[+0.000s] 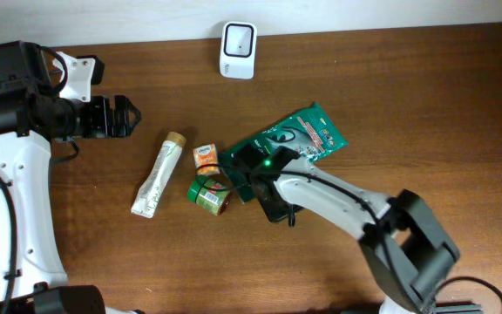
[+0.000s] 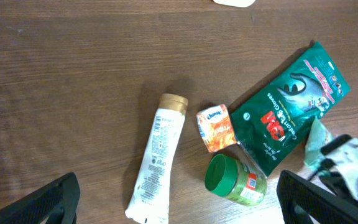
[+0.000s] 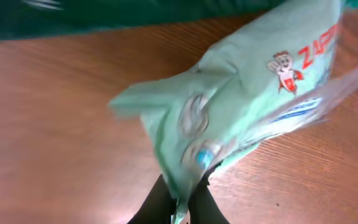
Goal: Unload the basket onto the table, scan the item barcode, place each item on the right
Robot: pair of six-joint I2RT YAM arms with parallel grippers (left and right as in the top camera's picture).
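Mint-green packet (image 3: 241, 106) was pinched by one corner in the right tool (image 3: 180, 202), jaws clamped together on it, mid-bench just at 7 o'clock of the dark green pouch (image 1: 299, 135). Left tool (image 1: 116, 116) hung wide apart and empty at 9 o'clock. So I'd say the grab was done. Next it'd need carrying to the scanner (image 1: 238, 50) at 12 o'clock, barcode side facing it. Count on the bench (image 1: 408, 105): one packet, one pouch, one jar (image 1: 207, 192), one tissue pack (image 1: 205, 156), one tube (image 1: 158, 174), one scanner.
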